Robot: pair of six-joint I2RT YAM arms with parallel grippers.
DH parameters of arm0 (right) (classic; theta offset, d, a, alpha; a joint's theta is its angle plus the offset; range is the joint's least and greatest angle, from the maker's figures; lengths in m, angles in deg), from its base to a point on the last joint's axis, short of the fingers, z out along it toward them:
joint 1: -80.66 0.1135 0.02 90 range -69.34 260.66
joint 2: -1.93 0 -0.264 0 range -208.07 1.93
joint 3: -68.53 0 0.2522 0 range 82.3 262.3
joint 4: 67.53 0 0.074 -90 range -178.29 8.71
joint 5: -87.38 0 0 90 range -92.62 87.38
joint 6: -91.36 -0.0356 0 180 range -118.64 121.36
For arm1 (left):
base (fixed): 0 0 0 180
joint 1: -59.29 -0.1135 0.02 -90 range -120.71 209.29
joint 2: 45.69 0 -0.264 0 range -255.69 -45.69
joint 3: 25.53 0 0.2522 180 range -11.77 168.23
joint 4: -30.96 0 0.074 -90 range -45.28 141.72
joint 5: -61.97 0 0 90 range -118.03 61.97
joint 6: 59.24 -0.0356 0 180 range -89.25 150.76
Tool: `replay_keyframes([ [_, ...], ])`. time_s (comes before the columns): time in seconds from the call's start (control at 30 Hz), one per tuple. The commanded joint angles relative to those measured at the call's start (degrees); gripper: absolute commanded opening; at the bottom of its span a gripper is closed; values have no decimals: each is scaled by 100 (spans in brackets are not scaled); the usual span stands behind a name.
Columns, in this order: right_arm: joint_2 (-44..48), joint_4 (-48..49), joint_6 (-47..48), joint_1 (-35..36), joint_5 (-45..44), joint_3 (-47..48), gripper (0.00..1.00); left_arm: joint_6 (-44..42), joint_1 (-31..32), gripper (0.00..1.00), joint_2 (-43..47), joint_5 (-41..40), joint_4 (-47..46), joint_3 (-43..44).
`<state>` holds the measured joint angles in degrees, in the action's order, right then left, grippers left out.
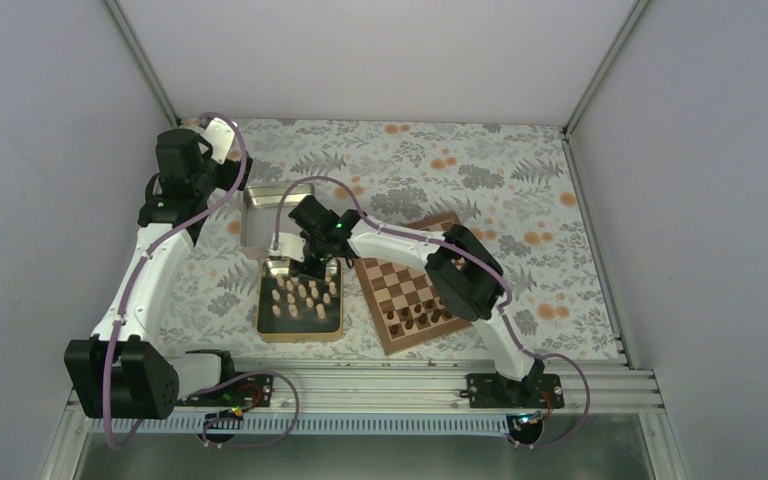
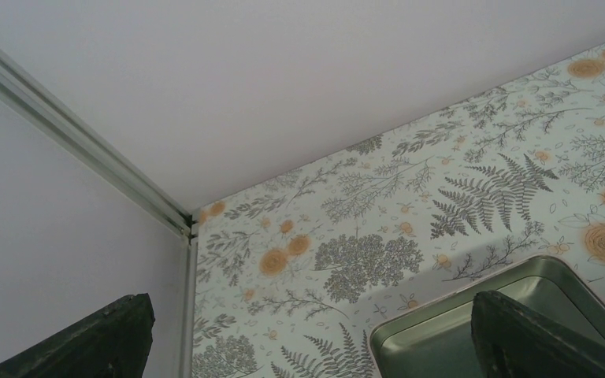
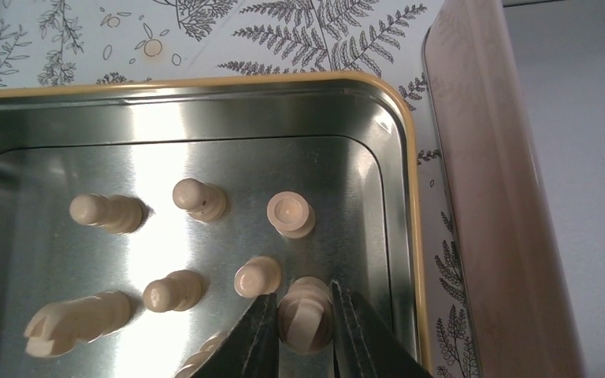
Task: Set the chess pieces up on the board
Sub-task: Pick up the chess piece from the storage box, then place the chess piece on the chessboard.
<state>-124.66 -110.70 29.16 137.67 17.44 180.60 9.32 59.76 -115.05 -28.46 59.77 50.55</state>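
So from the top camera, the square wooden chessboard with light and dark brown checks (image 1: 400,275) lies at an angle on the floral-print tablecloth (image 1: 460,170). A few dark brown chessmen (image 1: 415,315) stand along its near side. Just left of it sits a square gold-rimmed metal tin (image 1: 263,315), and that's where the pale beige wooden chess pieces (image 1: 300,295) are, scattered inside it. A second, silvery square tin (image 1: 260,215) touches its far edge. The right arm (image 1: 400,240) reaches across the board and dips into the far end of the gold-rimmed tin. The left arm (image 1: 150,270) is folded up toward the far left corner.

Left wrist view: the left gripper (image 2: 313,339) has its fingers spread wide with nothing between them, hanging over the tablecloth with a corner of the silvery tin just under the right one.

Right wrist view: the right gripper (image 3: 306,335) is down in the tin, with both fingers (image 3: 256,342) pressed against the sides of one notched pale piece (image 3: 306,311) near the tin's right wall. The other pale pieces are dotted over the shiny floor to its left.
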Motion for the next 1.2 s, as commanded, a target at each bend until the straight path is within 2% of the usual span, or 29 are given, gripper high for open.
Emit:
replay_keyframes([
  [0.0,516,-99,-66,20,119,227,7,82,-34,100,124,42,-113,1],
  [0.2,1160,-556,-216,-356,547,642,7,95,-30,100,172,87,-5,96],
  [0.33,1745,-811,-265,-934,639,680,7,44,-29,100,246,30,-22,43],
  [0.57,2541,-1054,-229,-2402,489,213,7,126,-29,100,181,41,-122,-33],
  [0.73,2983,-1021,-103,-3269,493,-499,6,141,-25,100,127,61,-165,-26],
  [0.93,3037,-803,19,-3620,366,-1368,6,148,-32,100,81,57,-213,-86],
  [1.17,2703,-687,29,-3649,181,-1691,7,131,-29,100,115,66,-209,-142],
])
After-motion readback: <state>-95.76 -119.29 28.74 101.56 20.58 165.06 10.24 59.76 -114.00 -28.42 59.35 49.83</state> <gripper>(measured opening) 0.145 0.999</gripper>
